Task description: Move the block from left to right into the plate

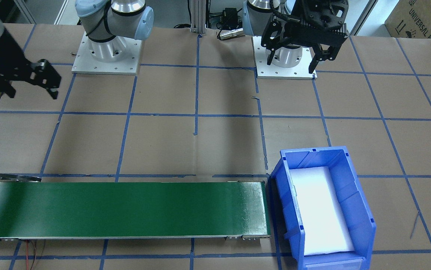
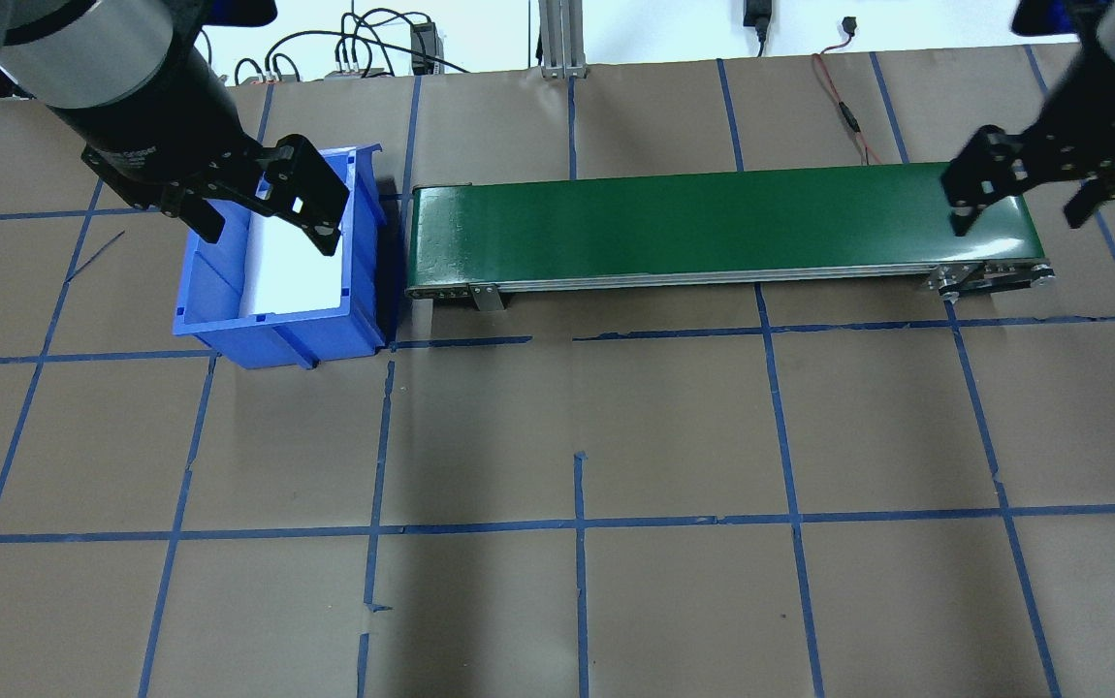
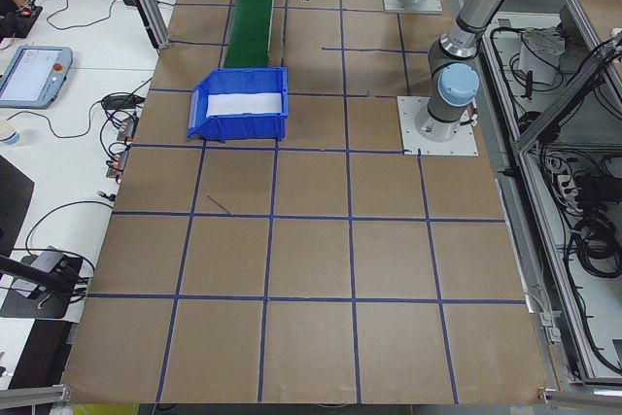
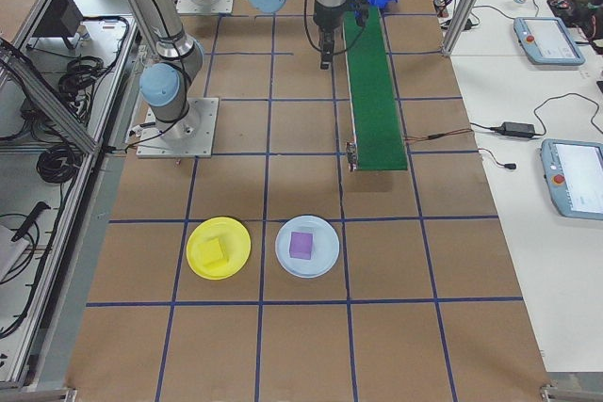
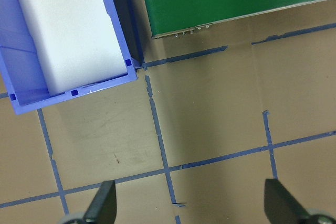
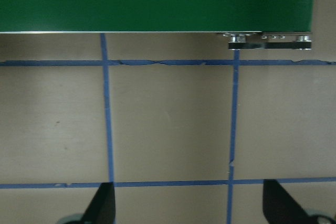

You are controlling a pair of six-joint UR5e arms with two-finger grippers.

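**Brown gridded table, both arms raised and empty-handed**

Brown paper taped in blue squares covers the table (image 4: 301, 327). Nearest in the right-end view, a yellow block (image 4: 214, 251) lies on a yellow plate (image 4: 236, 259); beside it, a purple block (image 4: 301, 245) lies on a pale plate (image 4: 325, 256). Farther along runs the green conveyor (image 2: 713, 223), then the blue bin (image 2: 276, 330). The left gripper (image 2: 262, 213) and right gripper (image 2: 1018, 199) hover spread wide, holding nothing.

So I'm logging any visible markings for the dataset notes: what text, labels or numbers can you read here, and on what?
"UNIVERSAL R", cut off by the frame edge: on the cardboard box.
Pale lettering on the left arm's wrist: too small to read.
Screens of the tablets: too small to read.
Nothing else readable.
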